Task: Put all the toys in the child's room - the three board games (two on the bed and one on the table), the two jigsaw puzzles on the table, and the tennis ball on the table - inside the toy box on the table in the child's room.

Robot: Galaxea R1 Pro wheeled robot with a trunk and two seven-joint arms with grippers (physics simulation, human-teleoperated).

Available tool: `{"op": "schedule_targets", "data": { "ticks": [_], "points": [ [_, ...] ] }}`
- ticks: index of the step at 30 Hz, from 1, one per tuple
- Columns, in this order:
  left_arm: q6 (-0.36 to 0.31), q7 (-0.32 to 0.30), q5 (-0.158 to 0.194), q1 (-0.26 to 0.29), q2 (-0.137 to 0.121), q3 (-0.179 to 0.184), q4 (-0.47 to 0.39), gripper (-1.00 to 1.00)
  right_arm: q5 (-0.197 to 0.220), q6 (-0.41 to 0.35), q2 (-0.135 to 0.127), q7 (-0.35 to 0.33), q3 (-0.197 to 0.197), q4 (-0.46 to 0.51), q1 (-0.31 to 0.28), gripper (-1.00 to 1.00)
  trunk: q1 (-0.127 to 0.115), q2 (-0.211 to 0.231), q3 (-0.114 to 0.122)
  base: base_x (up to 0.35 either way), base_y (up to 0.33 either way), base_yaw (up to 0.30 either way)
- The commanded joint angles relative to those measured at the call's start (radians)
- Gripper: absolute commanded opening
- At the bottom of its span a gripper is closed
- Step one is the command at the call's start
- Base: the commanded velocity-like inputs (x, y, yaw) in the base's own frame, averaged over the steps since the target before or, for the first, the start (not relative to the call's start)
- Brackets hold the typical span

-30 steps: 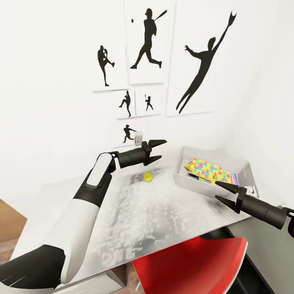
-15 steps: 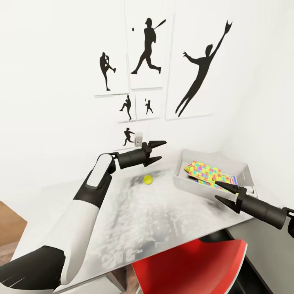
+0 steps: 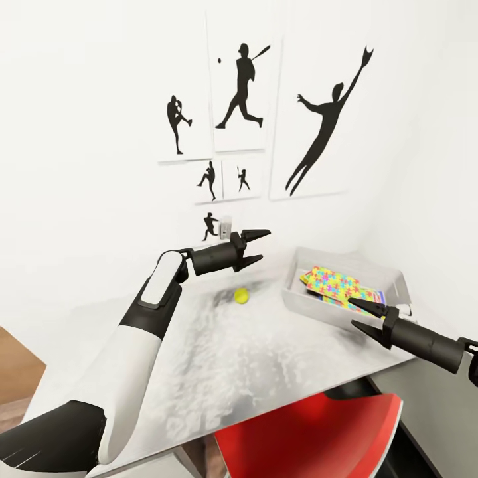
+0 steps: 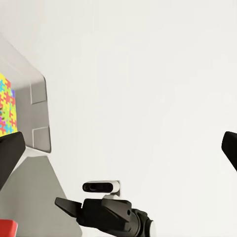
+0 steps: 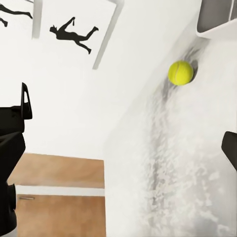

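The tennis ball [image 3: 241,295] lies on the pale table [image 3: 219,358], left of the toy box [image 3: 307,304]; it also shows as the ball [image 5: 180,72] in the right wrist view. My left gripper [image 3: 261,245] hangs open above the ball, holding nothing. Inside the box lies a colourful jigsaw puzzle [image 3: 334,281], with the blue edge of a printed box [image 3: 379,295] peeking from beneath it. In front of the toy box my right gripper [image 3: 354,314] stands open and empty. The left wrist view catches the box's side [image 4: 38,111] and the puzzle [image 4: 6,111].
A red chair [image 3: 312,431] stands under the table's near edge. Black baseball silhouettes [image 3: 240,83] hang on the white wall behind the table. Wooden floor [image 3: 16,372] shows at the left. A lower dark section [image 3: 425,431] adjoins the table at the right.
The whole head picture has drifted slightly down, so the camera moved. The ball and the box lie where they were, and both grippers stay open.
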State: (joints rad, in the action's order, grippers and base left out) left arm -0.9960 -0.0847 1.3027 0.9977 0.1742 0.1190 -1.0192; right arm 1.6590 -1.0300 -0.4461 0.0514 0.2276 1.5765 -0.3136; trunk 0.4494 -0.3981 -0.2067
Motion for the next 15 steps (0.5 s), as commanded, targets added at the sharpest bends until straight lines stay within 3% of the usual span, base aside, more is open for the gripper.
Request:
{"op": "schedule_targets", "data": {
  "ticks": [1, 15],
  "points": [
    [-0.003, -0.009, -0.010, 0.001, 0.000, -0.001, 0.001, 1.00, 0.005, -0.004, 0.000, 0.005, 0.001, 0.000, -0.001, 1.00, 0.001, -0.002, 0.000, 0.000, 0.000, 0.064],
    [-0.003, -0.009, -0.010, -0.002, 0.000, -0.001, 0.001, 1.00, 0.004, -0.004, 0.000, 0.005, 0.001, 0.000, -0.001, 1.00, 0.001, -0.002, 0.023, 0.000, 0.000, 0.067]
  ]
}}
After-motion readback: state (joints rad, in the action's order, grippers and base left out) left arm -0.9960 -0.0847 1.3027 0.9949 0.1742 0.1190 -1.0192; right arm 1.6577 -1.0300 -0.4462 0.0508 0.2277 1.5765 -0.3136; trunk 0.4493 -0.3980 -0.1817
